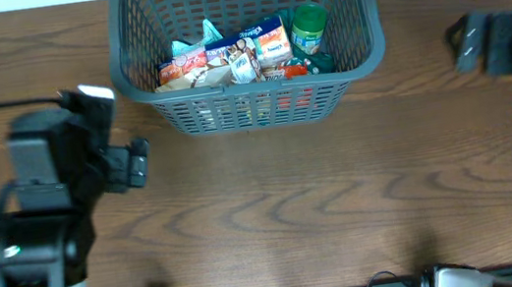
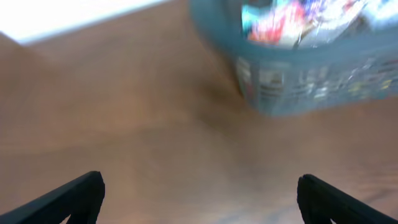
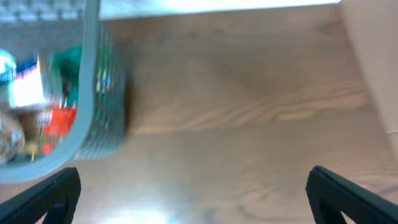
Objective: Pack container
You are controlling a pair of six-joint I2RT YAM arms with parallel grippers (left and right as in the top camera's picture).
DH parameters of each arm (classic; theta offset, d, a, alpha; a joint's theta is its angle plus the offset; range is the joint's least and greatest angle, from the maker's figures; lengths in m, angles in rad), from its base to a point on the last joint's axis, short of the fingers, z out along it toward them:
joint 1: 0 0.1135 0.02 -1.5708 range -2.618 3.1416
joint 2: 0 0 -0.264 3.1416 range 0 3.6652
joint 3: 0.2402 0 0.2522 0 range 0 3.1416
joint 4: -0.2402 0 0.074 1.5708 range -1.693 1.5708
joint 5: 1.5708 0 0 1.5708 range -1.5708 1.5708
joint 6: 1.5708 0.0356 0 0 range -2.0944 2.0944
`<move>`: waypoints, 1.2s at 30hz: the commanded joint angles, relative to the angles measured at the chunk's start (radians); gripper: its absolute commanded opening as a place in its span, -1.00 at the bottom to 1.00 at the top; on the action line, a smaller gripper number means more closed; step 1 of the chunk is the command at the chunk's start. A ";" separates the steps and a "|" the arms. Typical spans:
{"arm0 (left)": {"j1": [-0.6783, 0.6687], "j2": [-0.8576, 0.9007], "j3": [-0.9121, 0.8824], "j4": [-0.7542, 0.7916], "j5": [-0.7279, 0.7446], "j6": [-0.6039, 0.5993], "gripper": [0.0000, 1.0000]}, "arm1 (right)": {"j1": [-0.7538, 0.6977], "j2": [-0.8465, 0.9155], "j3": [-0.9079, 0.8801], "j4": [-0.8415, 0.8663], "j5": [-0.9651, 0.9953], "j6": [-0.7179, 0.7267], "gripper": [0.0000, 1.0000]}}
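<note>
The table (image 1: 340, 182) is brown wood with a clear, wavy grain, smooth, with a soft sheen where the light falls. The basket (image 1: 248, 85) at the far side is dark grey plastic, matt, its walls a moulded lattice. The snack packets (image 1: 243, 56) in it are glossy printed film, crinkled. The green-topped jar (image 1: 308, 26) to their right looks like shiny plastic. The left gripper (image 2: 199, 202) and right gripper (image 3: 193, 196) show matt black fingers, seemingly plastic.
</note>
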 commanded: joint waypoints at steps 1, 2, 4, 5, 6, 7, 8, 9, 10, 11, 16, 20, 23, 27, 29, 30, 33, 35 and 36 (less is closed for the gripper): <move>0.005 -0.023 -0.176 0.074 0.013 -0.137 0.97 | 0.061 -0.182 -0.325 0.154 0.040 0.028 0.98; 0.005 -0.022 -0.210 0.089 0.013 -0.161 0.97 | 0.074 -0.245 -0.436 0.228 0.051 0.034 0.98; 0.005 -0.021 -0.271 0.110 0.014 -0.204 0.97 | 0.089 -0.357 -0.636 0.362 0.053 0.046 0.98; 0.005 -0.022 -0.294 0.111 0.021 -0.211 0.97 | 0.091 -0.411 -0.733 0.426 0.045 0.048 0.98; 0.005 -0.023 -0.308 0.111 0.032 -0.211 0.97 | 0.093 -0.458 -0.819 0.478 0.039 0.048 0.98; 0.005 -0.024 -0.320 0.110 0.038 -0.211 0.97 | 0.094 -0.497 -0.884 0.514 0.031 0.048 0.98; 0.005 -0.027 -0.328 0.109 0.038 -0.211 0.97 | 0.094 -0.538 -0.953 0.547 0.023 0.048 0.98; 0.005 -0.030 -0.333 0.110 0.038 -0.211 0.97 | 0.094 -0.575 -1.012 0.573 0.017 0.048 0.99; 0.005 -0.033 -0.333 0.111 0.038 -0.211 0.97 | 0.094 -0.605 -1.061 0.593 0.017 0.048 0.99; 0.005 -0.036 -0.333 0.114 0.038 -0.210 0.97 | 0.094 -0.631 -1.100 0.605 0.017 0.048 0.99; 0.005 -0.056 -0.333 0.126 0.036 -0.230 0.97 | 0.093 -0.681 -1.184 0.604 0.019 0.048 0.98; 0.005 -0.054 -0.333 0.125 0.036 -0.229 0.97 | 0.093 -0.674 -1.189 0.575 0.019 0.048 0.99; 0.005 -0.048 -0.333 0.125 0.036 -0.229 0.97 | 0.093 -0.668 -1.189 0.554 0.018 0.048 0.99; 0.005 -0.042 -0.333 0.125 0.036 -0.229 0.97 | 0.093 -0.668 -1.189 0.529 0.018 0.048 0.99; 0.005 -0.041 -0.333 0.125 0.036 -0.229 0.97 | 0.093 -0.668 -1.189 0.524 0.018 0.048 0.98; 0.005 -0.041 -0.333 0.124 0.036 -0.229 0.97 | 0.093 -0.668 -1.189 0.522 0.018 0.048 0.99; 0.005 -0.041 -0.333 0.125 0.036 -0.229 0.97 | 0.093 -0.668 -1.189 0.512 0.018 0.048 0.99; 0.005 -0.041 -0.333 0.125 0.036 -0.229 0.97 | 0.093 -0.668 -1.189 0.512 0.019 0.048 0.98; 0.005 -0.041 -0.333 0.124 0.036 -0.229 0.97 | 0.093 -0.668 -1.189 0.512 0.019 0.048 0.98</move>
